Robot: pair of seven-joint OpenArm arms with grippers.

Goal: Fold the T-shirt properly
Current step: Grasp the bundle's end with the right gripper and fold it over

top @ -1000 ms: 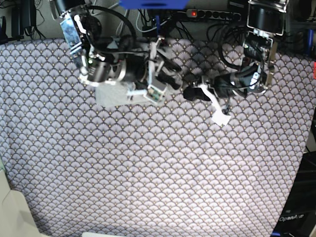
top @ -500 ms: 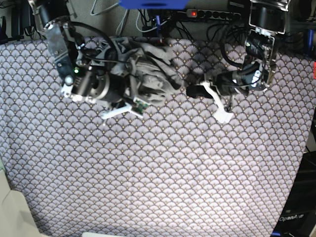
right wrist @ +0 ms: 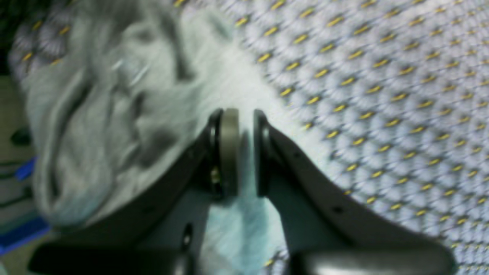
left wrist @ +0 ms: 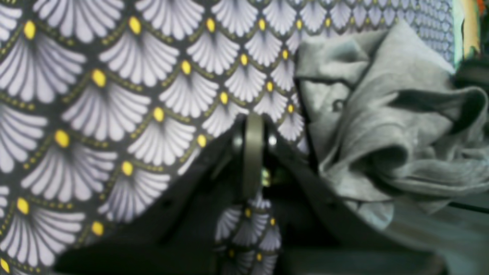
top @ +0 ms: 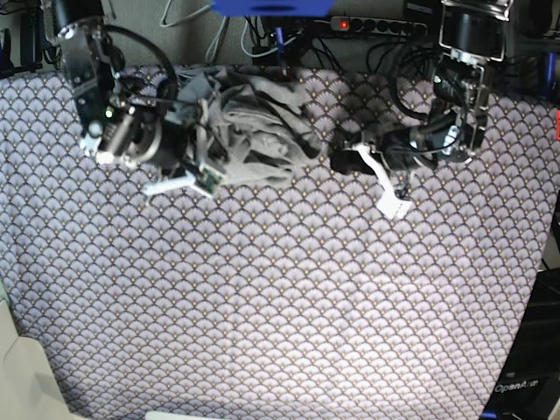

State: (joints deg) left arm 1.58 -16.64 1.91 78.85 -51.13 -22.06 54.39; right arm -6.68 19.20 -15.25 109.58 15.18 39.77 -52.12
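Note:
The T-shirt (top: pixel 258 131) lies as a crumpled light grey heap at the back middle of the table. In the right wrist view the T-shirt (right wrist: pixel 114 114) fills the left side, and a strip of its fabric runs between the pads of my right gripper (right wrist: pixel 238 149), which is shut on it. In the base view that right gripper (top: pixel 210 171) sits at the heap's left edge. My left gripper (left wrist: pixel 252 152) is shut on nothing, low over the patterned cloth. The T-shirt (left wrist: pixel 389 126) lies just to its right. In the base view the left gripper (top: pixel 337 163) is right of the heap.
A purple-white scallop-patterned cloth (top: pixel 280 297) covers the whole table. A power strip with cables (top: pixel 376 24) and a blue object (top: pixel 271 6) run along the back edge. The table drops off at the right edge (top: pixel 538 297). A pale object (top: pixel 22 376) sits at the front left corner.
My right gripper closed on the T-shirt and its arm swung right, pulling the heap's near edge that way. The left arm has hardly moved.

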